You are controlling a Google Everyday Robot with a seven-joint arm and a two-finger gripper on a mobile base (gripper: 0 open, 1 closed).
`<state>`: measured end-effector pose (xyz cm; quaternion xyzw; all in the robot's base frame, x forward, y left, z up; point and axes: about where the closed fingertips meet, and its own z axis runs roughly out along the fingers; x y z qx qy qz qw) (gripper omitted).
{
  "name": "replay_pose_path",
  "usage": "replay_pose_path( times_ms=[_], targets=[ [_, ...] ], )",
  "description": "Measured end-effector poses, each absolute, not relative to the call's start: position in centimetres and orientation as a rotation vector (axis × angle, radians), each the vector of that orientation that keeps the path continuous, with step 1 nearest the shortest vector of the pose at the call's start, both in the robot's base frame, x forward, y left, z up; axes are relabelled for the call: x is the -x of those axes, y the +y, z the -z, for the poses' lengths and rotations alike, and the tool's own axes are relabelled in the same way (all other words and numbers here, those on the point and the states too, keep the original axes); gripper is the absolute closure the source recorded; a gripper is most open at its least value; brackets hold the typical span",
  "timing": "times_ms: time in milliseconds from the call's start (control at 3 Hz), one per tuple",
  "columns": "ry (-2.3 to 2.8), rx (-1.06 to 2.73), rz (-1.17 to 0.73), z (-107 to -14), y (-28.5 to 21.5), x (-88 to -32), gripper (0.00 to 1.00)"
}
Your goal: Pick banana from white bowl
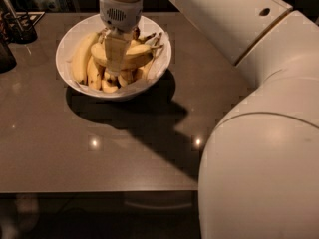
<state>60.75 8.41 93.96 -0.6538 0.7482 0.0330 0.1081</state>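
Dark, glossy brown tabletop (99, 163) fills most of the view, with two small glints of light on it and a heavy shadow spreading from the bowl toward the near right; beyond its far edge the background is dim and hard to read. At the far left corner stands a small dark utensil holder (21, 28) with thin handles sticking up from it; another dark object (5, 56) is cut off by the left edge just in front of it.

Toward the far side of the table sits the white bowl (65, 49), wide, shallow and glossy, heaped with yellow bananas. The banana (137, 56) lies on top of the pile, crosswise, its thin dark stem pointing to the right rim; a second long banana (80, 59) curves along the left wall of the bowl, and shorter ones (107, 83) crowd the near side.

The gripper (112, 68) hangs straight down from its white wrist (119, 11) into the middle of the bowl; it crosses in front of the banana's left half and reaches down among the fruit; whether it is spread, pressed together or pinching the banana cannot be told from this angle. The robot's broad white arm (259, 163) fills the right side of the view, and its upper link (224, 14) slants back toward the wrist.
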Motion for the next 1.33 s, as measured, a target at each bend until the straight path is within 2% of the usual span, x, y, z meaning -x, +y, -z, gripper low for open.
replay_pose_path(
  times_ms=[667,1333],
  targets=[
    [2.223,1.92,-0.119,-93.24,8.34,-61.06,0.38],
    [2.223,1.92,-0.119,-93.24,8.34,-61.06,0.81]
  ],
)
